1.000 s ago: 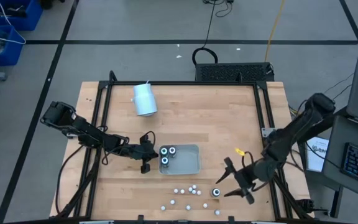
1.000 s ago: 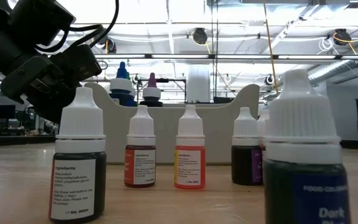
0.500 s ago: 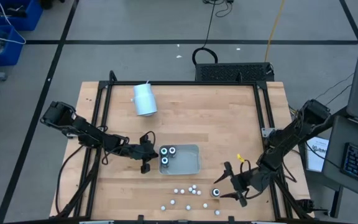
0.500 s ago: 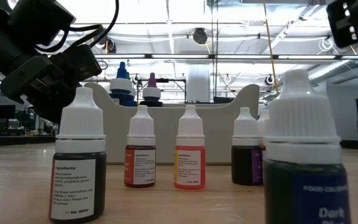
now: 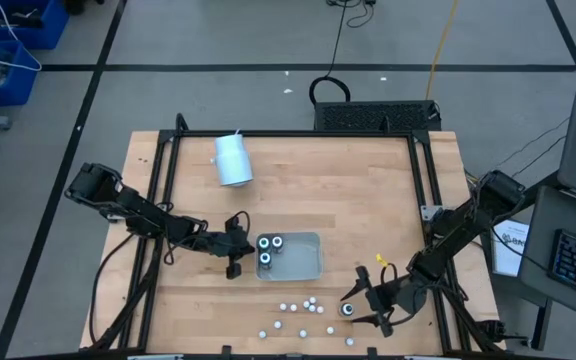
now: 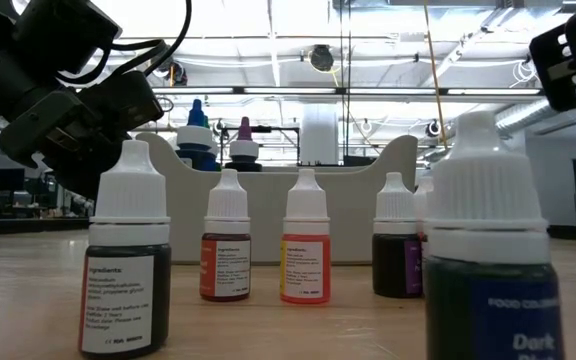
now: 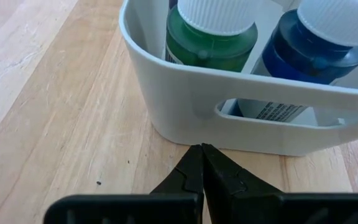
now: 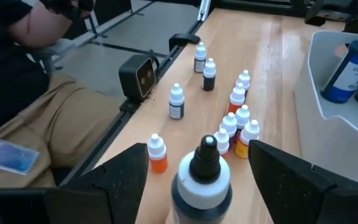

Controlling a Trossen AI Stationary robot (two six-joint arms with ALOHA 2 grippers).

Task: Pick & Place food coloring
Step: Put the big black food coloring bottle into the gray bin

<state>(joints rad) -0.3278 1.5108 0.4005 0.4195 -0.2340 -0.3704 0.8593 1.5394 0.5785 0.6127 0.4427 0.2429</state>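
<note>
Our right claw (image 5: 360, 305), wide open, straddles dark round white-ringed bottle (image 8: 202, 177), near surface edge; left claw (image 7: 201, 163) shut, empty, beside grey rectangular tray (image 7: 185, 93).

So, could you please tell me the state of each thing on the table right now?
Right gripper: open, straddling a dark bottle, not gripping.
Left gripper: shut, empty, beside the tray.
Tray: holds three large bottles, upright.
Small bottles: upright on the table.
White cylinder: standing upright.

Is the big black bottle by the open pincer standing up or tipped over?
Standing up. The black bottle shows its cap pointing straight up between the right pincer's open fingers, which do not grip it yet.
</note>
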